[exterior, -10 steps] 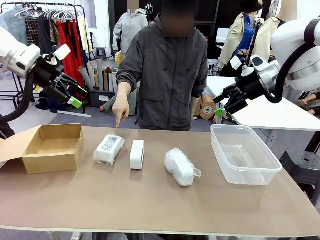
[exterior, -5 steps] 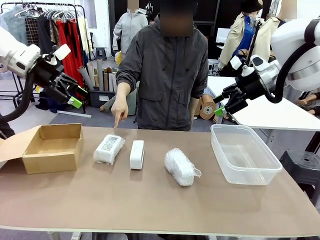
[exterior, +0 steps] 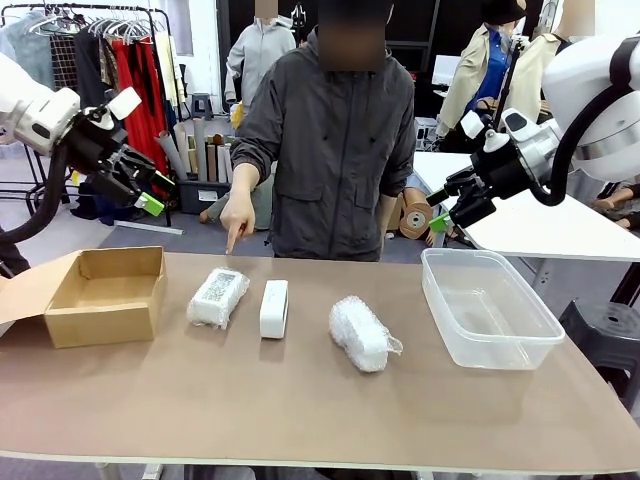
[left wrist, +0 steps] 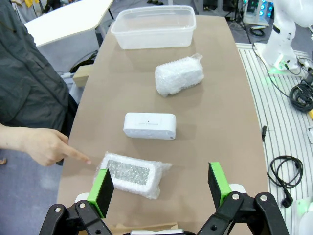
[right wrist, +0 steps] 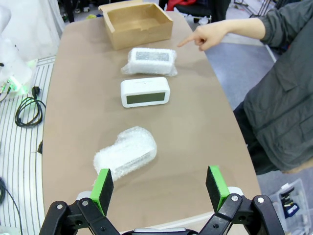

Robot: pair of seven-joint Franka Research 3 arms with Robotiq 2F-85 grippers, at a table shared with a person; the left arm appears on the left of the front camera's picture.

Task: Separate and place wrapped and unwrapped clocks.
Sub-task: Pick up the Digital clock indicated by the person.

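Three clocks lie in a row on the brown table. A bubble-wrapped clock is on the left, the bare white clock in the middle, and a second wrapped clock to the right. The person's hand points a finger down at the left wrapped clock. My left gripper hangs open high above the box. My right gripper hangs open above the tub's far side. Neither holds anything.
An open cardboard box stands at the table's left end. A clear plastic tub stands at the right end. The person stands at the far edge, with clothes racks behind. The near half of the table is bare.
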